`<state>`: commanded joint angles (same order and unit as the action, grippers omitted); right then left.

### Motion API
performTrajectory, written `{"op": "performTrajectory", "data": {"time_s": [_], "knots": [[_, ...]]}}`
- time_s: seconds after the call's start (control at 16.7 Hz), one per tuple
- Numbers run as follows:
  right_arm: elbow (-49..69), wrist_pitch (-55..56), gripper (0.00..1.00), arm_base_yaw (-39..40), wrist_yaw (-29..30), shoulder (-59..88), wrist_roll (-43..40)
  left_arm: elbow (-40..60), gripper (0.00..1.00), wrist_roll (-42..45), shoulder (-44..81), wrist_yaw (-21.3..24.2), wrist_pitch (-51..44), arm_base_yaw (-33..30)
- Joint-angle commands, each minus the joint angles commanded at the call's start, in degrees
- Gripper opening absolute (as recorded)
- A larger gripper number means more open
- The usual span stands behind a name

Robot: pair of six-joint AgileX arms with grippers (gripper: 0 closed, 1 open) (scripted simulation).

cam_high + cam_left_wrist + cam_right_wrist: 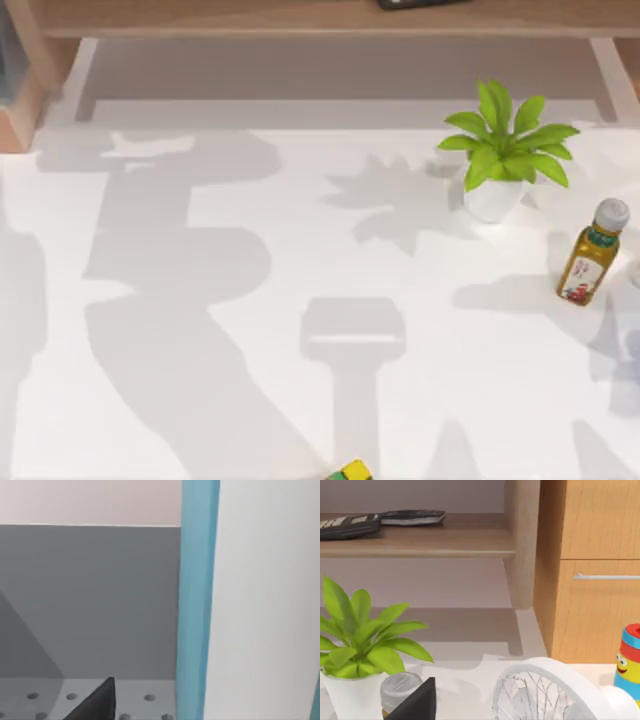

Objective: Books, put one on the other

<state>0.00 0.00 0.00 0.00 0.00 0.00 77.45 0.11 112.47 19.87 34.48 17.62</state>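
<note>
White counter (pixel 300 250): potted plant (pixel 505 150) and oil bottle (pixel 592 255) at right. Left claw (pixel 97 702) and right claw (pixel 417 702): one dark fingertip each; opening cannot tell.

Bright, even light over our white table (pixel 250 300); soft grey shadows fall left of the potted plant (pixel 505 150).

The matt white table (pixel 300 300) is lying smooth, while the wooden shelf (pixel 420 542) is showing grain.
</note>
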Motion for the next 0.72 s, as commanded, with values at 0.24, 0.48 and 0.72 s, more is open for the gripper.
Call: {"op": "performTrajectory", "data": {"time_s": [0.24, 0.48, 0.72], "knots": [[0.0, 0.0, 1.0, 0.0, 0.0, 0.0, 0.0, 6.24, 1.0, -0.05, 3.63, -0.51, -2.65, -0.41], [0.0, 0.0, 1.0, 0.0, 0.0, 0.0, 0.0, 7.91, 1.0, -0.04, 5.93, -0.93, -1.94, -1.0], [0.0, 0.0, 1.0, 0.0, 0.0, 0.0, 0.0, 7.91, 0.85, -0.04, 5.93, -0.93, -1.94, -1.0]]}}
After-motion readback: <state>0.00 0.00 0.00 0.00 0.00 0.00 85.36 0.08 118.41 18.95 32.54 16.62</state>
